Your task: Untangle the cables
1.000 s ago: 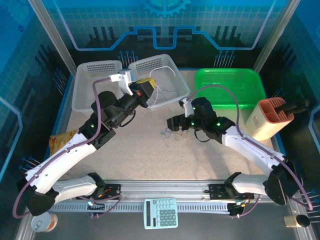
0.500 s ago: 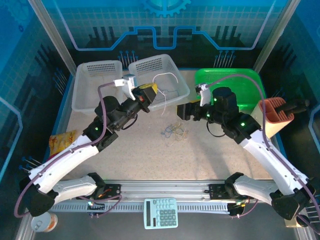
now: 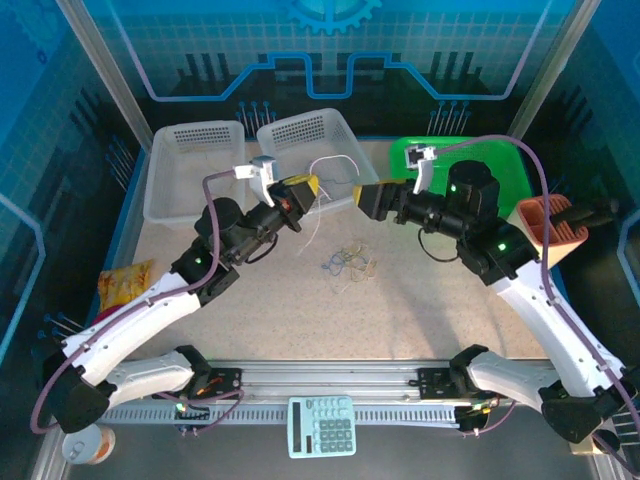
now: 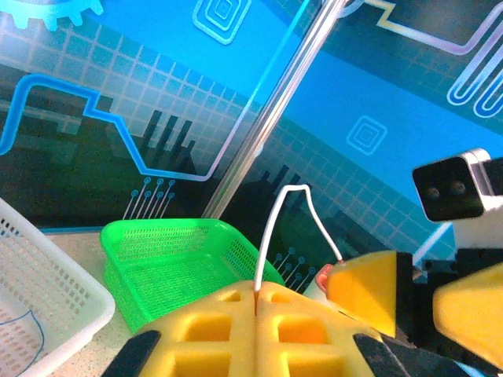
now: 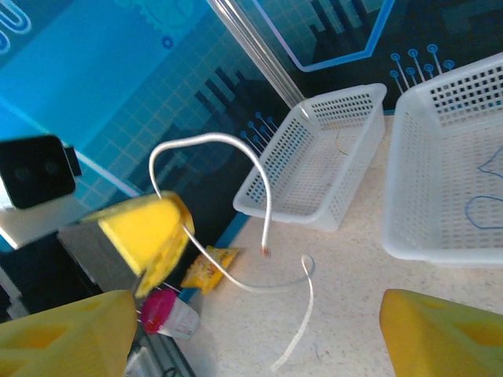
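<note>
My left gripper point(image 3: 300, 187) hangs above the table in front of the white baskets, shut on a whitish cable point(image 3: 335, 161). That cable arches up from the yellow fingers and dangles toward the table. In the left wrist view it rises out of the closed fingers point(image 4: 236, 314) as a thin loop point(image 4: 271, 236). My right gripper point(image 3: 368, 198) is open just right of that loop, apart from it. From the right wrist view the cable point(image 5: 259, 188) curls between my wide-apart fingers point(image 5: 63, 334). A small tangle of thin cables point(image 3: 350, 262) lies on the table below.
Two white baskets point(image 3: 195, 170) point(image 3: 320, 135) stand at the back, with a green basket point(image 3: 505, 165) at the back right. A brown slotted holder point(image 3: 545, 235) stands at the right edge. At the left lies a snack packet point(image 3: 125, 280). A calculator point(image 3: 322, 425) rests on the near rail.
My right gripper rose from the tangle on the table and swung up toward the left gripper. The left gripper moved slightly right, still holding the whitish cable.
</note>
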### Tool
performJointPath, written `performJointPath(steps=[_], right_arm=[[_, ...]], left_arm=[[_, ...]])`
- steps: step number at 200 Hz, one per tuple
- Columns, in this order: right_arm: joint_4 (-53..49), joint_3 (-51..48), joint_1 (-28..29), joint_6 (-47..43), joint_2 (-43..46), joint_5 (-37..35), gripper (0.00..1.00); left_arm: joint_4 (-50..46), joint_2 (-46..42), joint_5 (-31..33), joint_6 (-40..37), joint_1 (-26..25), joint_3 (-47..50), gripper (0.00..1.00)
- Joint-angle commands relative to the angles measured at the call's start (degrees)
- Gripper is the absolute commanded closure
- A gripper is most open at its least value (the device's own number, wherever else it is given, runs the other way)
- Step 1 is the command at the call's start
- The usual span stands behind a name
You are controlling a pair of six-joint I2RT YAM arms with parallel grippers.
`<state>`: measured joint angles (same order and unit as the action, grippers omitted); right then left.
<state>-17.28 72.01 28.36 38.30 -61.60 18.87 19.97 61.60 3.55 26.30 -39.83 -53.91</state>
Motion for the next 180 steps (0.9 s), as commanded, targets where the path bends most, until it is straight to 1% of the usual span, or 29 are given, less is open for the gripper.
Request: performJointPath(steps=[1,28,63,79,97,155,171,180], right_arm=[[6.74,1.64,-1.53,5.43,-1.44,4.05,0.18],[9.69,1.91,-1.96,7.57,-3.22,5.30,0.20],[12.72,1.99,-2.32,9.56,-4.36,6.08,0.30],[14.08,2.08,-2.54,10.44,-4.64,6.60,0.36],[15.80,2.13,-2.77,11.65,-5.09,7.69,0.45],[17.45,1.82,-3.07,12.86,-5.57,8.72,0.65],[17.46,1.90,-3.14,12.86,-5.56,8.90,0.74],[17.38,1.97,-3.21,12.77,-5.63,9.14,0.82]], left_arm=[[4.28,0.37,-1.68,1.96,0.62,0.78,1.00],[5.37,0.81,-2.23,2.93,0.62,1.23,1.00],[6.82,1.51,-2.67,4.23,0.55,1.84,1.00],[7.34,1.93,-2.76,4.71,0.60,2.05,1.00],[7.85,2.36,-3.02,5.11,0.49,2.10,1.00],[8.27,2.82,-3.21,5.57,0.64,2.15,1.00],[8.49,2.99,-3.29,5.68,0.57,2.18,1.00],[8.55,3.04,-3.29,5.75,0.59,2.08,1.00]])
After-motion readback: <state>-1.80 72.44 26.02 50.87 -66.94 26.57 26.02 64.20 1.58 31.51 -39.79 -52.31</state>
